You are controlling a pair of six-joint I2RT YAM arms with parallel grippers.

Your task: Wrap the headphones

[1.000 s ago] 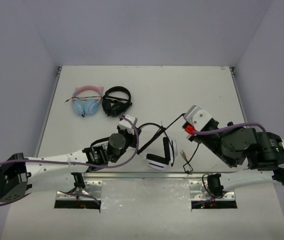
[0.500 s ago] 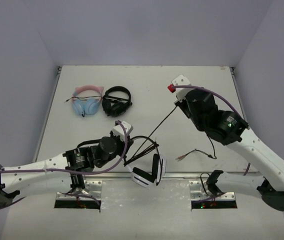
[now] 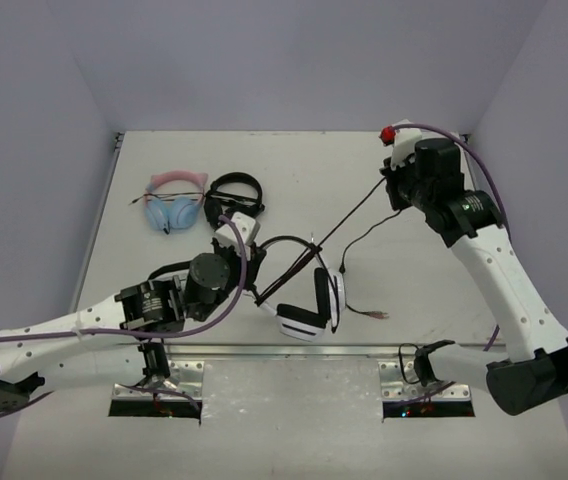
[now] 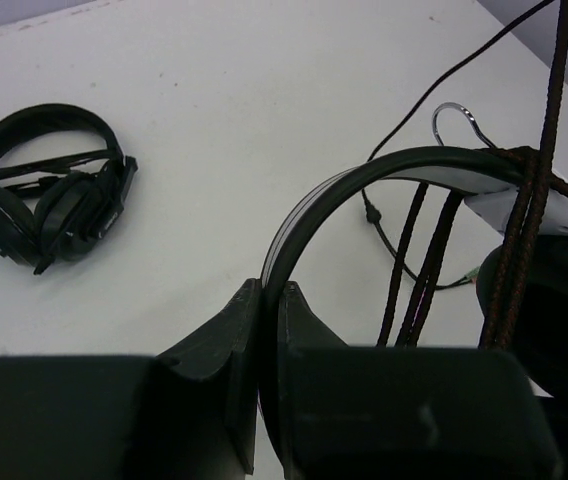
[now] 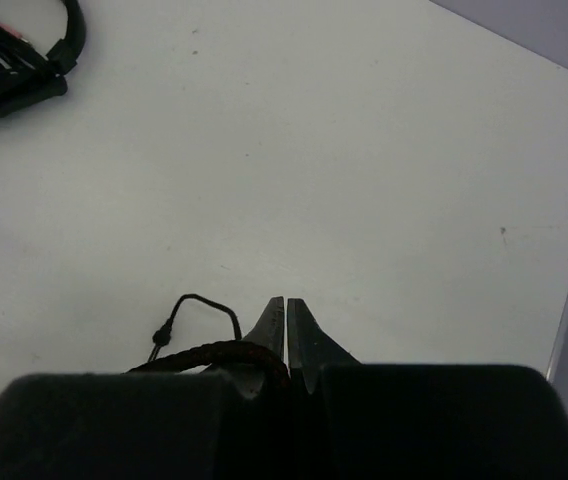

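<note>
The white headphones (image 3: 309,305) with black cushions are held well above the table near its front edge. My left gripper (image 3: 256,290) is shut on their headband (image 4: 384,165); in the left wrist view the band sits between the fingers of this gripper (image 4: 271,292). Several turns of the thin black cable (image 4: 524,200) cross the band. From there the cable (image 3: 349,215) runs taut up to my right gripper (image 3: 389,188), which is shut on it at the far right. In the right wrist view the braided cable (image 5: 214,350) enters that closed gripper (image 5: 286,305). The loose plug end (image 3: 369,315) lies on the table.
A pink-and-blue cat-ear pair (image 3: 172,200) and an all-black pair (image 3: 234,203) lie at the back left; the black pair also shows in the left wrist view (image 4: 49,195). The table's right edge (image 3: 474,190) is close to my right gripper.
My right arm has swung toward the back of the table, drawing the cable out taut. My left gripper has shifted the headphones slightly while holding the band.
</note>
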